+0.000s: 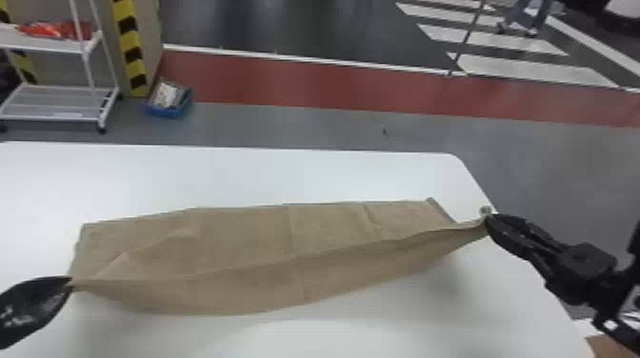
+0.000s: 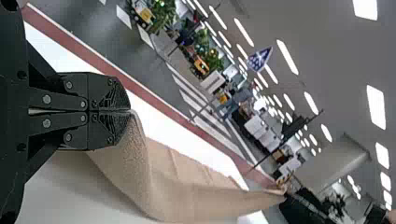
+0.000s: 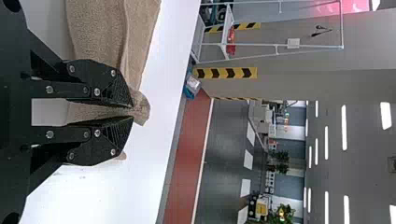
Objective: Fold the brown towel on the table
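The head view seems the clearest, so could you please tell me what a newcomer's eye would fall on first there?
Probably the brown towel, stretched over the white table, its near side raised between the left tool and the right tool. After that, perhaps the yellow-and-black stripes at the upper left and the red floor strip beyond the table.

Brown towel (image 1: 247,247), stretched from left gripper (image 1: 70,282) to right gripper (image 1: 488,221), blocks low passage between them. Open air above it. Farther out than both grippers, past towel, open strip of table (image 1: 266,176).
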Controlling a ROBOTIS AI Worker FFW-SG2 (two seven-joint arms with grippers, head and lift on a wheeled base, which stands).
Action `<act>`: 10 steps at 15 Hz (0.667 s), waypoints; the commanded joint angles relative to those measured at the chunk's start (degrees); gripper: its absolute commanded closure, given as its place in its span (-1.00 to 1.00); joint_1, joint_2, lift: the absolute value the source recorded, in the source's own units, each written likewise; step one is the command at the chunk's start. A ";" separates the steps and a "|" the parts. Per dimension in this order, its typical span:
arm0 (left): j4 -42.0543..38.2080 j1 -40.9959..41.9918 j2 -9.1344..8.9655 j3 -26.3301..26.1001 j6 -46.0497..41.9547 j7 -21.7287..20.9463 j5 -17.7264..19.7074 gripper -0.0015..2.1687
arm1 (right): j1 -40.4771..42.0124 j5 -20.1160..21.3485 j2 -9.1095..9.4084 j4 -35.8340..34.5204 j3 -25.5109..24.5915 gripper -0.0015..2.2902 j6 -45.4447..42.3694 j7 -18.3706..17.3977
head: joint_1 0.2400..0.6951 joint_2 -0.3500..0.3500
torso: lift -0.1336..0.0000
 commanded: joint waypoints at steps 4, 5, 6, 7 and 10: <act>3.65 -2.96 2.55 1.95 -2.82 -5.47 -5.45 0.98 | 0.64 -0.52 -0.41 3.55 -4.04 -0.15 -2.98 0.20 | 1.00 -0.87 | -0.85; 4.00 -3.23 3.16 1.78 -2.82 -5.82 -6.59 0.98 | 0.46 -0.17 -0.58 4.26 -4.04 -0.15 -2.98 0.20 | 1.00 -0.91 | -0.85; 4.00 -3.58 3.60 1.43 -2.82 -6.53 -8.00 0.98 | -0.24 0.09 -0.58 4.87 -4.04 -0.15 -2.98 0.20 | 1.00 -0.92 | -0.85; 4.00 -4.63 3.87 0.99 -2.82 -7.40 -9.58 0.98 | -1.56 0.62 -0.58 5.75 -4.04 -0.15 -2.81 0.11 | 1.00 -0.93 | -0.85; 3.92 -10.26 4.22 -2.35 -1.42 -9.78 -15.21 0.98 | -9.03 5.72 -1.20 9.88 -2.55 -0.15 1.77 -0.07 | 1.00 -0.97 | -0.85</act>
